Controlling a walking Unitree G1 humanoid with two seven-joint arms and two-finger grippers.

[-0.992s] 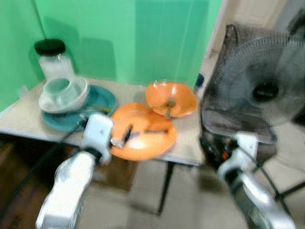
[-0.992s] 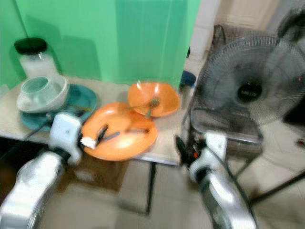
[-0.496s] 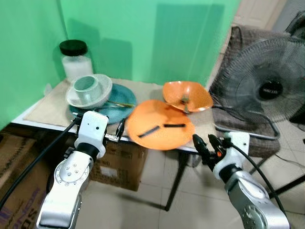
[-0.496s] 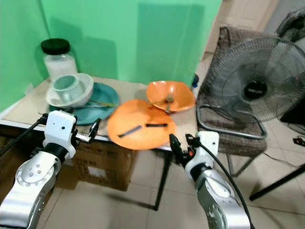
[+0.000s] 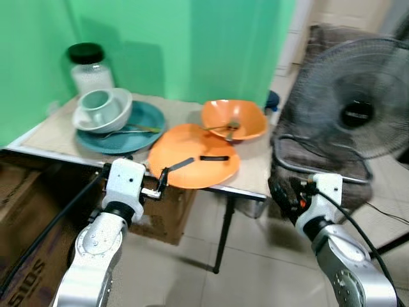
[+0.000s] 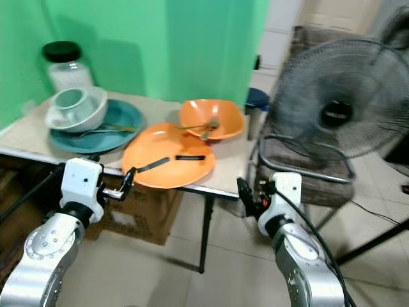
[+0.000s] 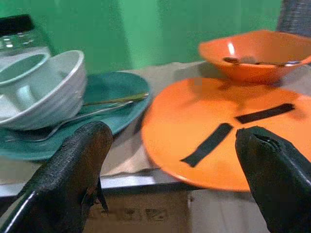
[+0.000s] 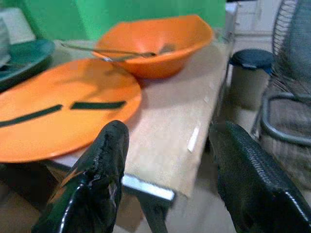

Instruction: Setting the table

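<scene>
**A:** Left gripper (image 5: 161, 181) hanging with fingers spread wide, gripping nothing, hovering just off the table's (image 5: 51, 137) front edge. Right gripper (image 6: 246, 198) also spread and empty, sitting past the table's right front corner.

**B:** And pointing at what?

**A:** Orange plate (image 5: 193, 164), lying flat at the front edge, rim poking slightly over it. Sitting straight ahead of the left gripper, practically touching its fingertip in the head views. Lying off to the left for the right one, so guessing left arm as nearer. Two dark strips (image 7: 210, 144) resting on the plate, long axes running roughly along the front edge.

**B:** Anything crowding it?

**A:** Orange bowl (image 5: 233, 118) with a spoon (image 8: 114, 52) just behind the plate, toward the back right. Teal plate (image 5: 131, 125) sitting left, carrying a white bowl (image 5: 102, 109) with a cup inside, plus cutlery. Jar (image 5: 89, 67) at the back left corner. Fan (image 6: 339, 102) and chair standing right of the table, probably tightening the right arm's room.
</scene>
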